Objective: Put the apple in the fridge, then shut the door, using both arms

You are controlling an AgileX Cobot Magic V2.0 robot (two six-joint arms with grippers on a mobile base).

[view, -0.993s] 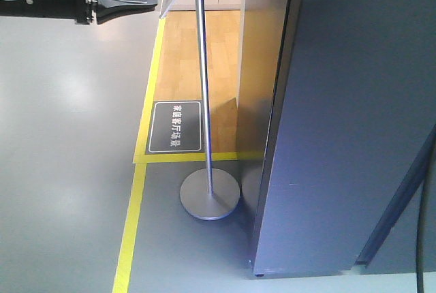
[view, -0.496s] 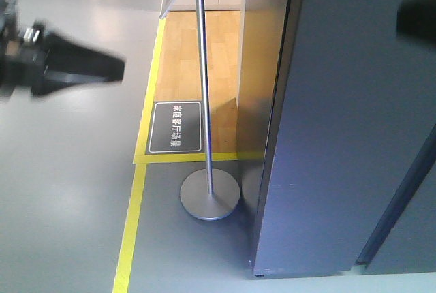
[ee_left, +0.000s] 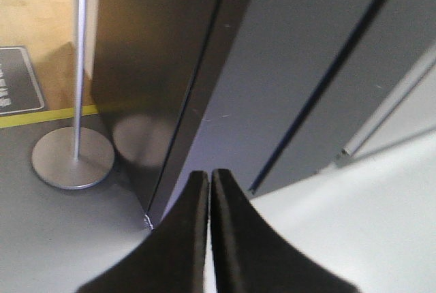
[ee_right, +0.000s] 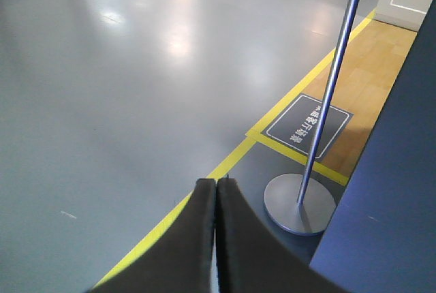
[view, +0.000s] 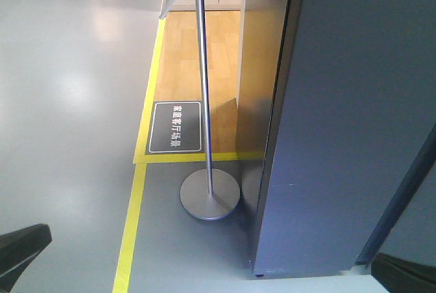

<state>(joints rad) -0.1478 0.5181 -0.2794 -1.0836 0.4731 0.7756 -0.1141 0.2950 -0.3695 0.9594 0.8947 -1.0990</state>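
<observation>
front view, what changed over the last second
Both arms dropped: the left gripper went from the top-left corner down to the bottom-left corner, and the right gripper from the top-right edge to the bottom-right corner. Both are shut and empty. The fridge, sign stand and floor sign stayed put.

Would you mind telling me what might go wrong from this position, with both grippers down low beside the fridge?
1. The sign stand has its round base on the floor right beside the fridge; an arm sweep or base move could knock it over.
2. Both the left gripper and the right gripper are shut and empty, and no apple is visible, so any placing would fail.
3. The right gripper sits near the fridge's corner and could scrape it.
</observation>
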